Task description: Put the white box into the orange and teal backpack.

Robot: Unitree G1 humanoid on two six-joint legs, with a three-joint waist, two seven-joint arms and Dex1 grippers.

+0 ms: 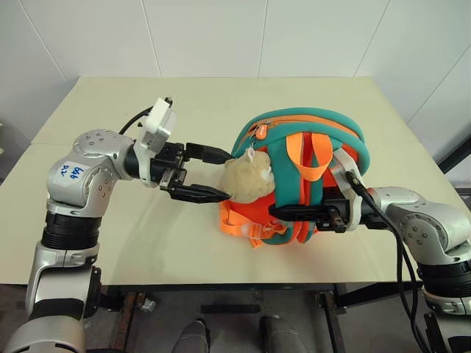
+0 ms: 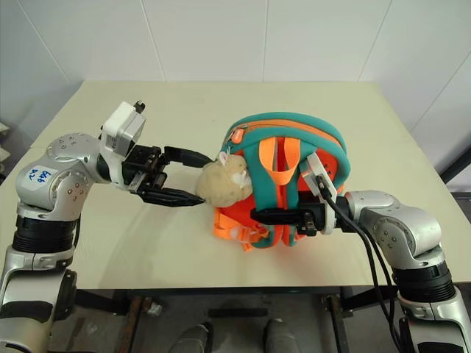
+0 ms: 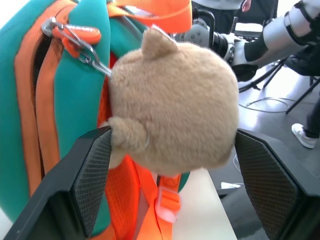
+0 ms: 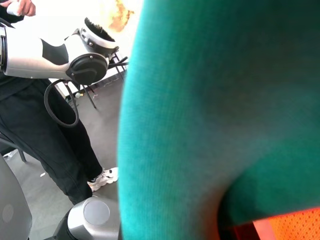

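The orange and teal backpack [image 1: 309, 158] stands tilted on the right half of the table, its straps facing me. A tan plush animal [image 1: 249, 176] hangs from its top on a metal clip [image 3: 82, 47]. My left gripper [image 1: 227, 175] is open and points at the plush. In the left wrist view the plush [image 3: 175, 105] sits between the two finger pads [image 3: 95, 185], with no grip on it. My right gripper [image 1: 283, 213] reaches in from the right and is shut on the backpack's teal strap low at its front. The white box is out of view.
The cream table [image 1: 110, 243] has bare room to the left and behind the backpack. Its front edge runs close below both arms. A person in dark trousers [image 4: 55, 150] and white shoes stands beside the table.
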